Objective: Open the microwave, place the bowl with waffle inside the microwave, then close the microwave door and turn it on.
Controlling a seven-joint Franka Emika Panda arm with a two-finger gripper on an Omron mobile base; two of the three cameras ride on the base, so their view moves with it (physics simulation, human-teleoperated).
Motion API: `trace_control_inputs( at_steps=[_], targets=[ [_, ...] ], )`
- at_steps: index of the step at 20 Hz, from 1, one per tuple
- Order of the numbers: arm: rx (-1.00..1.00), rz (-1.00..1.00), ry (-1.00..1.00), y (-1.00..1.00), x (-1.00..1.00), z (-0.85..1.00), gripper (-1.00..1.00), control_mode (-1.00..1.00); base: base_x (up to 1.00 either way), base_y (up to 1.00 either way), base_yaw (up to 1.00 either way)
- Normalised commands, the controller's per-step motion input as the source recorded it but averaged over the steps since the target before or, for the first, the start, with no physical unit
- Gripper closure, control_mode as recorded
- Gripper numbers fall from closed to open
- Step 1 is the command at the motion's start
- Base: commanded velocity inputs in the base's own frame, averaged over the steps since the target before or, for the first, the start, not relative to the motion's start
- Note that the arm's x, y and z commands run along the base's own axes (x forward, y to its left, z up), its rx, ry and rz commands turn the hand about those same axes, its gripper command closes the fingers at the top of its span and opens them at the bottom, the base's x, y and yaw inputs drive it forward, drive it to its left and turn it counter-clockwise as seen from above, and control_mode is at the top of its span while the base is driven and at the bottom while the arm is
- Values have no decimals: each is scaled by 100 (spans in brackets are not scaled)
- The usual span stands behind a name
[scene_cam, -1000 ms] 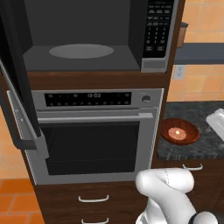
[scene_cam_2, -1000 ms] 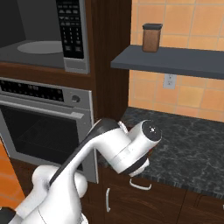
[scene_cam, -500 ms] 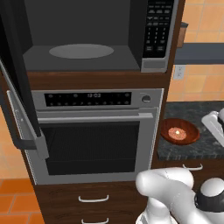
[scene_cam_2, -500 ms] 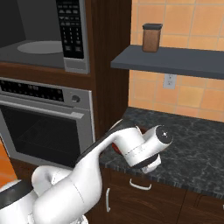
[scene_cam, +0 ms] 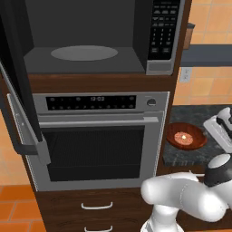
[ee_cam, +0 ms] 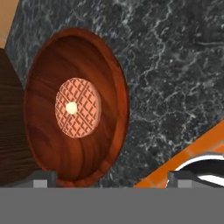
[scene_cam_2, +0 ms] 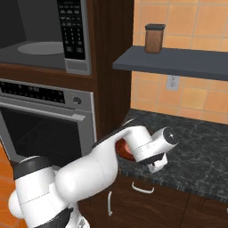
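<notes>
Microwave (scene_cam: pixel 97 38) upper centre of left base view, door (scene_cam: pixel 20 90) swung out at left edge. Oven (scene_cam: pixel 97 136) directly below. Bowl with waffle (scene_cam: pixel 184 136) on counter (scene_cam: pixel 199 115) at right, beside oven. Jar (scene_cam_2: pixel 154 38) on shelf (scene_cam_2: pixel 178 62) upper right of right base view.

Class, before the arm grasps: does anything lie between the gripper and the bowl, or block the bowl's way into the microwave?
Nothing visible does. The open gripper hangs over the bowl on the counter with no object between. The microwave door stands open, cavity holding just its turntable.
</notes>
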Motion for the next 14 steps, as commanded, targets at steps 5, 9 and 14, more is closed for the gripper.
trace_control_inputs(
  at_steps=[5, 9, 14],
  targets=[
    [0, 0, 0, 0, 7, -29, -100, -100, 0, 0, 0],
    [-2, 0, 0, 1, 13, -25, -100, -100, 0, 0, 0],
    [-3, 0, 1, 4, 44, -16, -100, -100, 0, 0, 0]
  ],
)
